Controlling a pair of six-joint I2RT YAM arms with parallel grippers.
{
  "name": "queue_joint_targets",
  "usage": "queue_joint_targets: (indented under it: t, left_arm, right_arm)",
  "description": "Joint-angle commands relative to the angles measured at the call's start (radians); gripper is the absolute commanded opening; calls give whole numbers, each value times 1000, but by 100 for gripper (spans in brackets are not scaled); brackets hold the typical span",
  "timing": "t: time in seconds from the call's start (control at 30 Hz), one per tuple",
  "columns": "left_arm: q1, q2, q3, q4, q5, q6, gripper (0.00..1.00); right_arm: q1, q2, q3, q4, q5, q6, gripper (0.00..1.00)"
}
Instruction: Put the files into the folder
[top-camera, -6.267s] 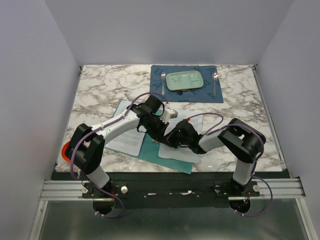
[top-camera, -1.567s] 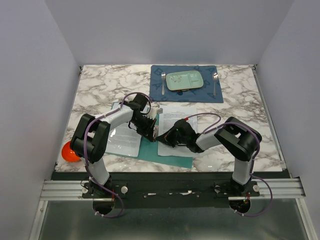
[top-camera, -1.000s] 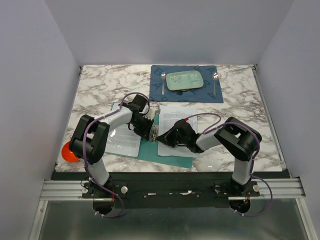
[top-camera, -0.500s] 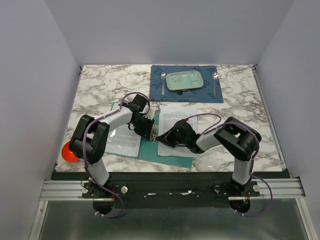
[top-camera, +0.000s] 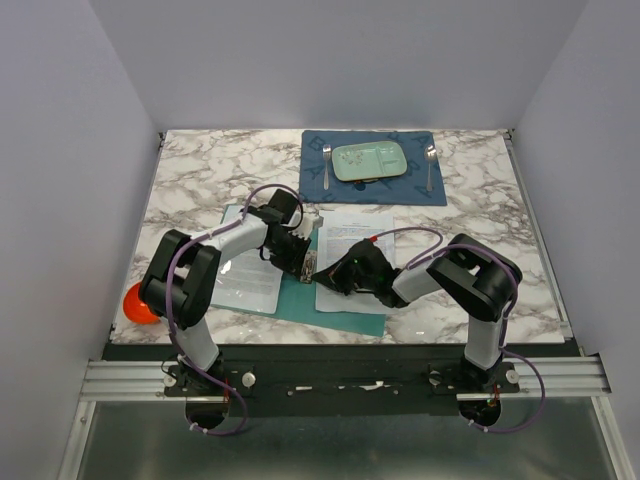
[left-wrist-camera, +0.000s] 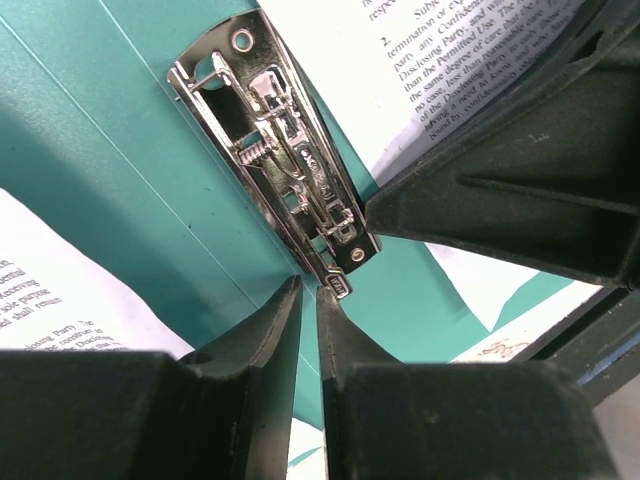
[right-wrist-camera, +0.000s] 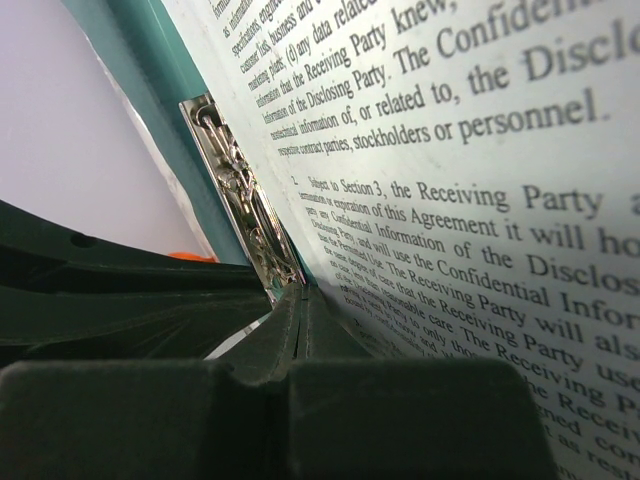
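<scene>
Finding 1: The folder lies open and flat on the marble table, near its front edge. Of the files, 1 sheet covers the folder's left leaf and 1 sheet covers its right leaf. A strip of teal is exposed between them.

Finding 2: A chrome spring clip is fixed along that strip, beside the inner edge of the right-leaf sheet.

Finding 3: The left gripper is down over the strip, its 2 fingers parted by a narrow slit. Teal card and a bit of white show in the slit. The clip's near end sits just beside the tip of 1 finger, outside the gap.

Finding 4: The right gripper is clenched with no gap between its fingers. Its tips lie at the right-leaf sheet's inner edge, against the clip's near end. Whether paper is pinched cannot be determined.

Finding 5: The 2 grippers are close together, on opposite sides of the clip's near end.
</scene>
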Motion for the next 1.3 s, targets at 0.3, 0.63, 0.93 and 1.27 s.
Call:
queue_joint_targets:
  t: [0.3,0.63,0.93,1.27]
  left_arm:
    - [-35,45,15,11,-76,-29,19]
    - [-25,-27,31,-39,-79,-10,18]
    - [-25,-33,47,-41,-61,-21,18]
    - [-31,-3,27,-18,-67,-24,18]
  right_arm:
    - [7,118,-74,-370,100,-52,0]
    - [6,120,-74,-368,99,-52,1]
    - [6,115,-79,-365,99,-50,0]
    - [7,125,-83,-352,99,-46,0]
